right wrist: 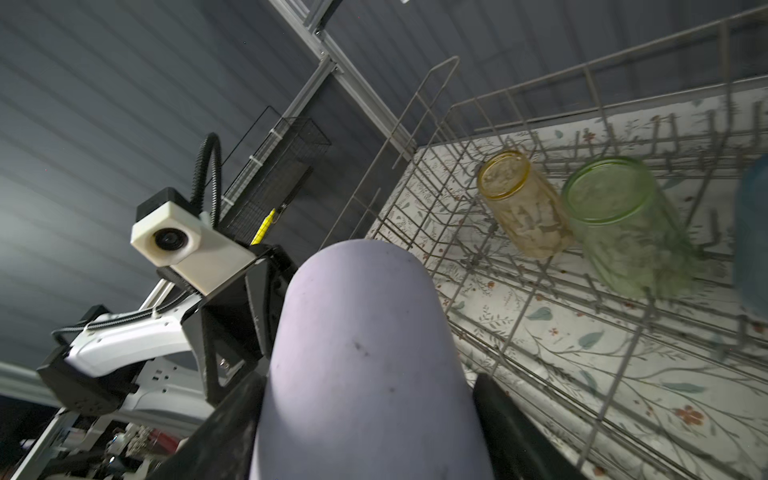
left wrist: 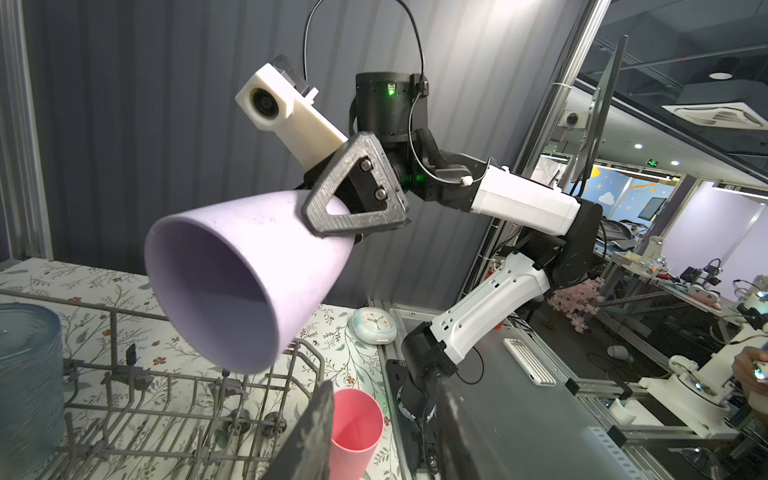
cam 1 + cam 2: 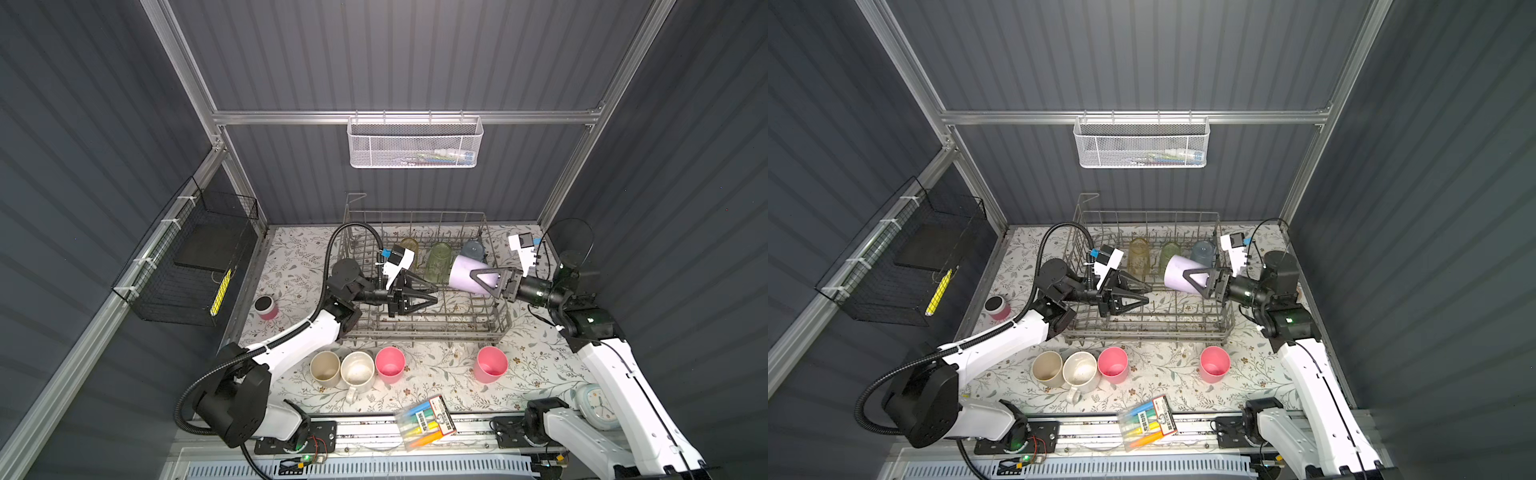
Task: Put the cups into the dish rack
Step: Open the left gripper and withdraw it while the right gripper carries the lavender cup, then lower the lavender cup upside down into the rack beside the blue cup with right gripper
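Right claw (image 3: 478, 283) pinches the lilac tumbler (image 3: 459, 272) near its base, holding it on its side above the 3 o'clock end of the dish rack (image 3: 419, 330). Its long axis runs roughly 9-to-3, with the mouth toward 9 o'clock facing the left claw (image 3: 434, 293), which hangs spread and empty over the rack's middle. The right arm looks best placed to tip it mouth-down onto the tines below.

- **Held:** one.
- **In the rack's 12 o'clock row:** three, the amber glass (image 3: 409, 245), green glass (image 3: 438, 259) and blue tumbler (image 3: 473, 249).
- **On the counter (image 3: 436, 386) at 6 o'clock:** four, the beige tumbler (image 3: 325, 368), mug (image 3: 357, 372) and two pink tumblers (image 3: 390, 363) (image 3: 491, 363).
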### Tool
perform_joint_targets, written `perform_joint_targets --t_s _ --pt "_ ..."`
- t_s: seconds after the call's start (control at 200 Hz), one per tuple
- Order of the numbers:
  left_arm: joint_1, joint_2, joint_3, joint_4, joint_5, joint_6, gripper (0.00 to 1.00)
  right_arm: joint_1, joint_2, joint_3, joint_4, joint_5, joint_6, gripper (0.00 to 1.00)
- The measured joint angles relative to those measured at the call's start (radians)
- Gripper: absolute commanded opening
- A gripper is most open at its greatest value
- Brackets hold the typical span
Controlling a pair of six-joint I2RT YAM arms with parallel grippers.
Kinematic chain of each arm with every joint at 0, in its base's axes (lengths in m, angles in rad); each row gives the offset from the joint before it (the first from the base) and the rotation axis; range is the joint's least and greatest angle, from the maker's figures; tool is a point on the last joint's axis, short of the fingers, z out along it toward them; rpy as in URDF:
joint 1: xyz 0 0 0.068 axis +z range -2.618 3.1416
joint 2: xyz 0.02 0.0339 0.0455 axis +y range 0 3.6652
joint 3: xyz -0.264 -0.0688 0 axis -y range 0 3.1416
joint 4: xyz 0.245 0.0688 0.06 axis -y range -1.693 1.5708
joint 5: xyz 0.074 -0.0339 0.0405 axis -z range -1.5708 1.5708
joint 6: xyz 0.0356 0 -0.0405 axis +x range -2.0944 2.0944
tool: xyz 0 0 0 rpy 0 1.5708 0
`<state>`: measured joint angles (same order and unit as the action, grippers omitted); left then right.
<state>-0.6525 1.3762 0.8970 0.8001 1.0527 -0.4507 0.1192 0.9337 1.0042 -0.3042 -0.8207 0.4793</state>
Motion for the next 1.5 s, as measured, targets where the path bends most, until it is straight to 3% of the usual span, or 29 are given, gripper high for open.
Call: perform_joint_targets --t_s 0.3,0.741,1.156,1.501 --pt "0.0 -0.145 -0.021 -0.218 -0.06 0.155 0.4 0.002 0.142 0.176 -0.323 0.318 -0.145 0.34" --pt "0.0 -0.167 -0.06 -0.35 -0.096 0.236 0.4 0.089 0.428 0.396 -0.541 0.673 -0.225 0.35" --pt "0.0 -0.203 -0.087 -0.4 -0.102 0.286 0.39 0.183 0.676 0.584 -0.643 0.86 -0.274 0.36" --pt "0.0 -0.208 -0.087 -0.435 -0.111 0.314 0.39 0.204 0.728 0.599 -0.665 0.948 -0.276 0.37"
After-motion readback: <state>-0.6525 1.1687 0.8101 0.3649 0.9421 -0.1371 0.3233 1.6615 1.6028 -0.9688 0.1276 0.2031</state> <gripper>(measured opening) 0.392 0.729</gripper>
